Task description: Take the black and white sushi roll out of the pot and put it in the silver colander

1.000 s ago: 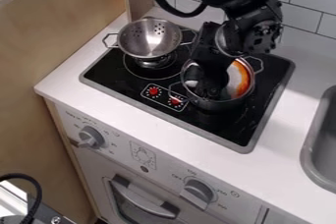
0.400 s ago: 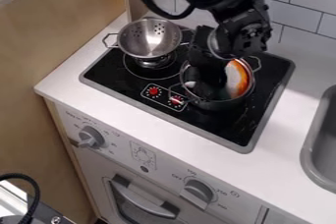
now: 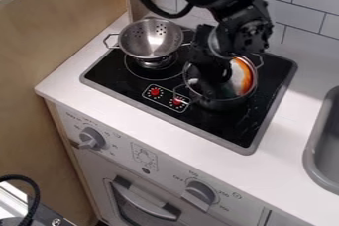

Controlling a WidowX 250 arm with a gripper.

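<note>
The gripper (image 3: 212, 87) hung down into the pot (image 3: 222, 105); whether its jaws stood wide or narrow, I couldn't tell. Beside it, an orange and white thing (image 3: 244, 75) lay inside the pot. The pot sat on the black hob (image 3: 228, 132), with red knobs (image 3: 155, 92) just to its left and a steel colander (image 3: 136, 41) beyond them, up and left of the pot. White counter (image 3: 281, 143) framed the hob; right of the pot was a grey sink (image 3: 313, 155), behind it white tiles (image 3: 301, 14), far left a wooden panel (image 3: 66, 46), and below it the oven (image 3: 142, 202).
</note>
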